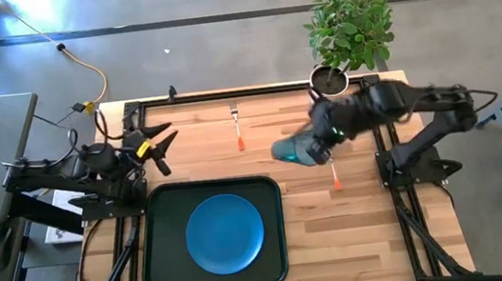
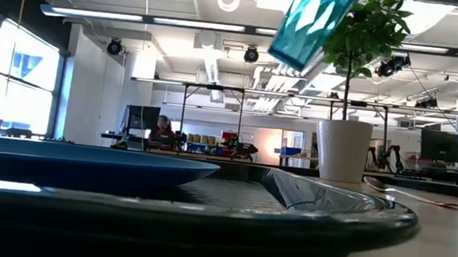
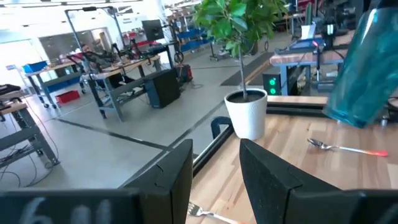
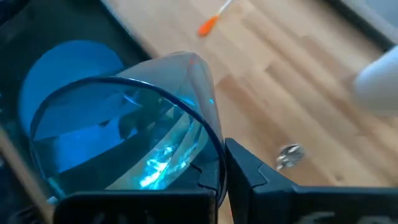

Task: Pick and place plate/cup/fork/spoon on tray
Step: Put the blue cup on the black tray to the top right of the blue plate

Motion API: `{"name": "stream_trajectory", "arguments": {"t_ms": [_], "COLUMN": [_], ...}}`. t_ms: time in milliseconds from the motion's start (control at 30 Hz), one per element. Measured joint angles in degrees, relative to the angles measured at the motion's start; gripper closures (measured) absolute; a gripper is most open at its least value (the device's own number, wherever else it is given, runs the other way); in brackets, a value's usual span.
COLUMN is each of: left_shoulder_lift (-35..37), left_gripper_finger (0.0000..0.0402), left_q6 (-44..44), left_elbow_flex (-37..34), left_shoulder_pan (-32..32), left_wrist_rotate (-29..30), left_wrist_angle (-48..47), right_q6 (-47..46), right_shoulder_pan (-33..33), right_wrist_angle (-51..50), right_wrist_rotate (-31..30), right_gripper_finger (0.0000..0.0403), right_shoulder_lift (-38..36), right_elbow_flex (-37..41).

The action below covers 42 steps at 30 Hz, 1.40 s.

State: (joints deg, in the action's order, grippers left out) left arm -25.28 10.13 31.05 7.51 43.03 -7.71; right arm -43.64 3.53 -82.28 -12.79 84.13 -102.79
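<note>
The teal cup (image 1: 292,150) is held tilted in the air by my right gripper (image 1: 317,145), right of the tray's far right corner; it also shows high in the low view (image 2: 313,23). The blue plate (image 1: 225,232) lies flat in the dark tray (image 1: 166,266). The fork (image 1: 238,128) lies on the table far of the tray, and the spoon (image 1: 335,176) lies right of the tray, below the cup. My left gripper (image 1: 165,144) is open and empty above the table's far left part. My right gripper holds the cup by its wall near the rim (image 4: 208,146). One finger (image 4: 249,171) lies against the outside of the wall; the other is hidden by the cup. The fingers come from the table's right. The cup is lifted clear of the table and tilted.
A white plant pot (image 1: 328,79) with a leafy plant (image 1: 349,25) stands at the table's far edge, close behind my right gripper. Bare wood lies between the tray and the far edge, apart from the fork.
</note>
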Motion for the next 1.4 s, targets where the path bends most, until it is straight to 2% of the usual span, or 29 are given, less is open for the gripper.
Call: {"name": "stream_trajectory", "arguments": {"t_ms": [200,467,767,900,1133,1400], "left_shoulder_lift": [3.15,4.63,4.63,4.63,4.63,4.63], "left_gripper_finger": [0.0280,0.0280,0.0280,0.0280,0.0280,0.0280], "left_q6": [-0.50,-0.52,-0.57,-0.55,-0.92,-0.98], "left_elbow_flex": [0.00,0.00,0.00,0.00,0.00,0.00], "left_shoulder_pan": [0.00,0.00,0.00,0.00,0.00,0.00], "left_wrist_rotate": [0.09,0.09,0.06,0.06,1.03,2.19], "left_wrist_angle": [-3.27,-4.96,-7.92,-8.32,-10.51,-10.53], "right_q6": [3.62,11.08,15.19,15.61,17.15,17.33], "right_shoulder_pan": [-5.31,-5.07,-4.23,-4.13,-4.13,-5.18], "right_wrist_angle": [-0.47,-0.51,3.21,6.68,6.66,9.13], "right_wrist_rotate": [13.94,21.62,22.33,23.44,26.58,25.01], "right_gripper_finger": [0.0402,0.0403,0.0403,0.0403,0.0401,0.0351], "right_shoulder_lift": [9.68,23.58,30.67,32.36,34.28,33.95], "right_elbow_flex": [-3.98,-8.42,-8.89,-8.89,-8.91,-8.91]}}
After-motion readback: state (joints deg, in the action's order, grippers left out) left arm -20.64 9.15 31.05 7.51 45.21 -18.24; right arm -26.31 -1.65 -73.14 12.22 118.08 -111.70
